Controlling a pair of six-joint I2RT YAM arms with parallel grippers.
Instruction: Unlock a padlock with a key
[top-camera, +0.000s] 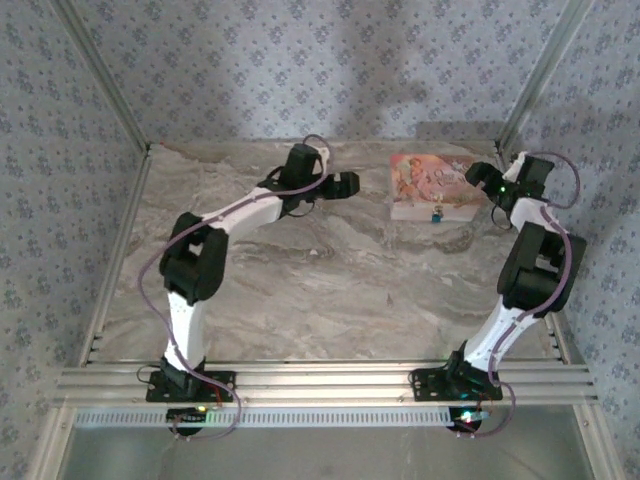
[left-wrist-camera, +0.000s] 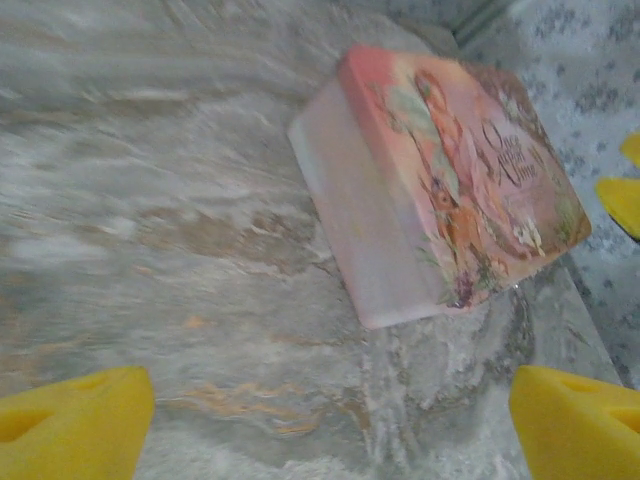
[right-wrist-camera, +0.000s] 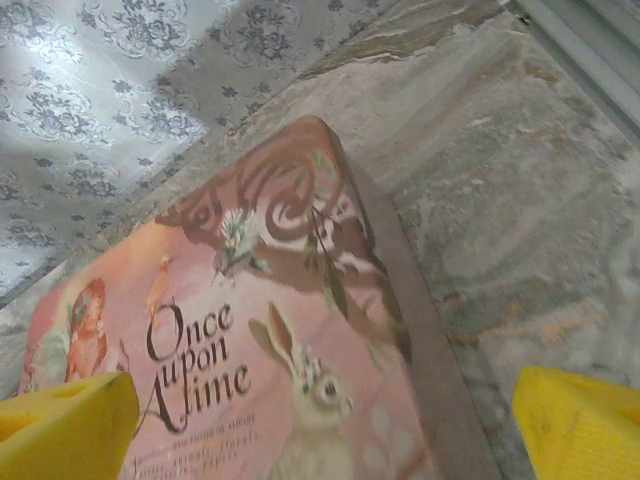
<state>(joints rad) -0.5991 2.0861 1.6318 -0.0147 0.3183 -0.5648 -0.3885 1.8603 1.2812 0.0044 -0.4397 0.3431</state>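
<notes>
We see the padlock (top-camera: 437, 214) as a tiny speck at the near edge of the pink box (top-camera: 432, 183), far right on the table (top-camera: 300, 290). We cannot tell the key apart from it. The left gripper (top-camera: 347, 184) hangs left of the box and the right gripper (top-camera: 481, 178) just right of it, both spread wide and holding nothing.

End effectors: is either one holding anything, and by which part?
Nothing is held. The left end effector and right end effector both stand open, empty, near the pink box.

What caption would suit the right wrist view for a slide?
Open right claw above a pink box reading Once Upon a Time, on a marbled table.
</notes>
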